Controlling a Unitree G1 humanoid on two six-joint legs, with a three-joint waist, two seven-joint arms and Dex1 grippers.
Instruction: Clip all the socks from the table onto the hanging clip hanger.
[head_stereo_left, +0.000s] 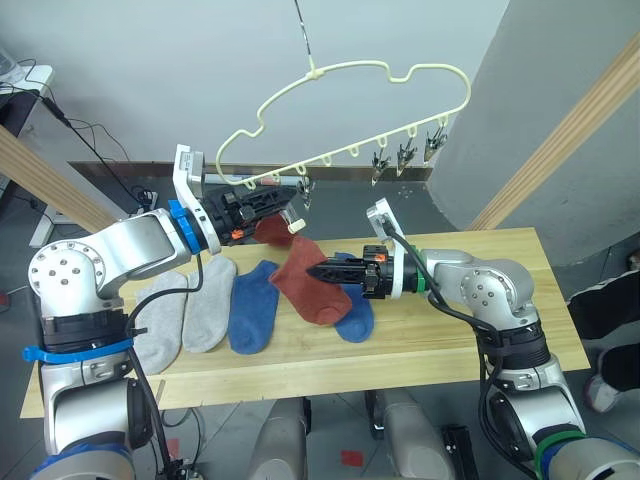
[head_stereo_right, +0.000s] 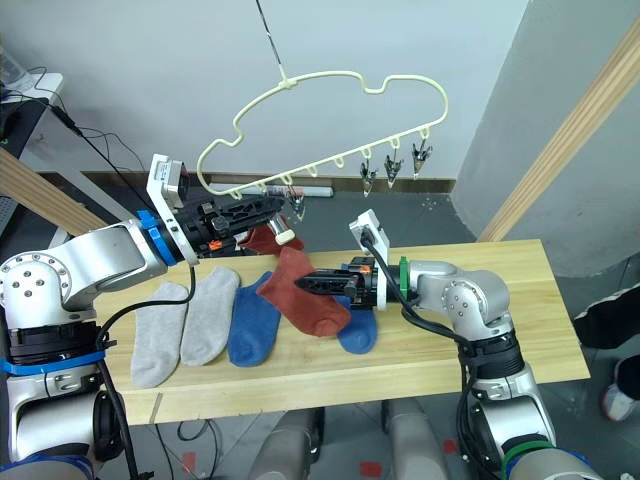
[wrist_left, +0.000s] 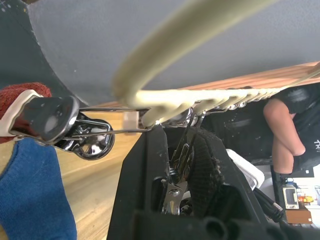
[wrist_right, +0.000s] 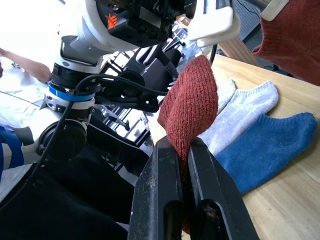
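Clipping step in hand: the right gripper (head_stereo_right: 312, 282), closed on a rust sock (head_stereo_right: 300, 295) lifted above the counter (head_stereo_right: 480, 345), must raise its edge to the clip (wrist_left: 175, 187) the left gripper (head_stereo_right: 272, 205) pinches on the clip hanger (head_stereo_right: 330, 105).

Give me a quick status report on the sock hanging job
Left gripper shut on a hanger clip. Right gripper shut on rust red sock, lifted. One rust red sock already clipped; four on table. Nothing in the way.
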